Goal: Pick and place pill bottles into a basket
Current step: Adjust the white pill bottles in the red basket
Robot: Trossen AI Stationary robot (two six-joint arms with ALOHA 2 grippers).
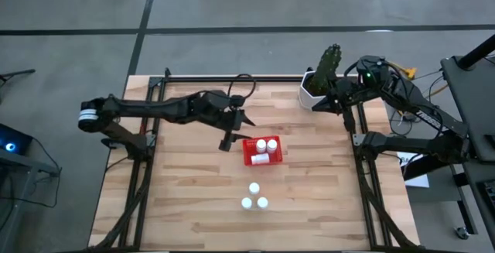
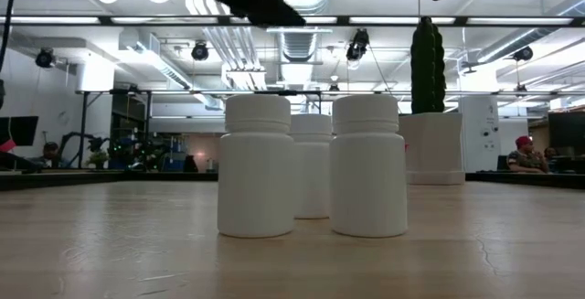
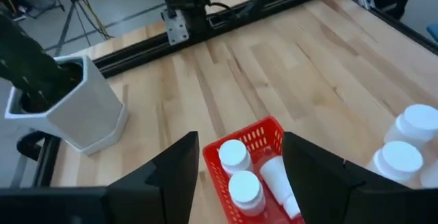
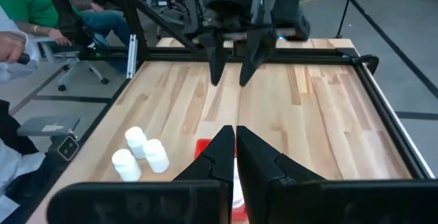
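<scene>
Red basket (image 1: 262,151) sits mid-frame holding three pill bottles (image 1: 266,145); three more (image 1: 254,198) stand below it on open wood. Left gripper (image 1: 230,134) hovers at its upper-left corner, jaws apart, empty. Right gripper (image 4: 235,136) jaws together, upper right by cactus pot (image 1: 313,95).

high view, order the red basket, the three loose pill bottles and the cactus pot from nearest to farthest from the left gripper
From the left gripper, open and empty:
1. The red basket, just beside it toward the right arm's side, three bottles inside.
2. The loose pill bottles, clustered toward the table's front edge.
3. The cactus pot, at the far right corner by the right gripper.
</scene>
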